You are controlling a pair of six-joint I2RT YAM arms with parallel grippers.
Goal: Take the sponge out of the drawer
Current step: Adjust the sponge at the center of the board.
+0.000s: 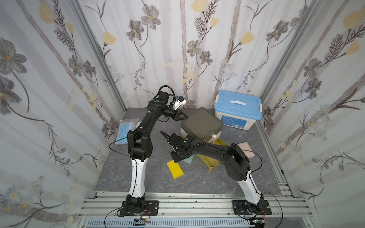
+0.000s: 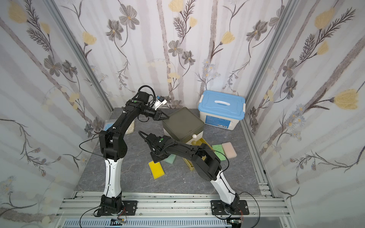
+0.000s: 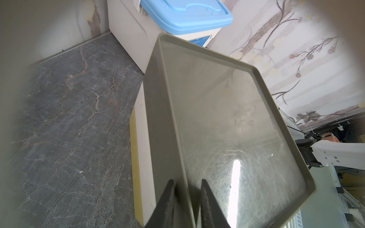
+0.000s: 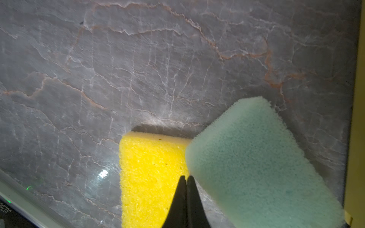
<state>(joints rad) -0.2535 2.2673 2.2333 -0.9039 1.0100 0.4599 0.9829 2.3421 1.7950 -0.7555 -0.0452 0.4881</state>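
The left tool [image 1: 182, 116] is clamped on the raised rim of the olive-grey cabinet [image 1: 201, 122], at its corner toward the left of the frame; in the left wrist view its fingers [image 3: 167, 199] stand one on each side of that rim wall. The yellow drawer [image 1: 214, 165] is pulled out from the cabinet base toward the lower right of both top views. The right tool [image 4: 186, 177] has its fingers pressed together with nothing between them and hangs over the table [image 1: 197, 181] at centre frame, just left of the drawer. Directly under it lie the yellow sponge [image 4: 150, 177] and the mint sponge [image 4: 256, 163], both outside the drawer on the table. In the right wrist view the mint sponge overlaps one corner of the yellow sponge; whether it rests on it cannot be told. In a top view, a green sponge [image 2: 219, 152] and a pink sponge [image 2: 229, 150] lie touching side by side, right of the drawer. A blue-lidded storage box [image 1: 238, 108] stands to the right of the cabinet.
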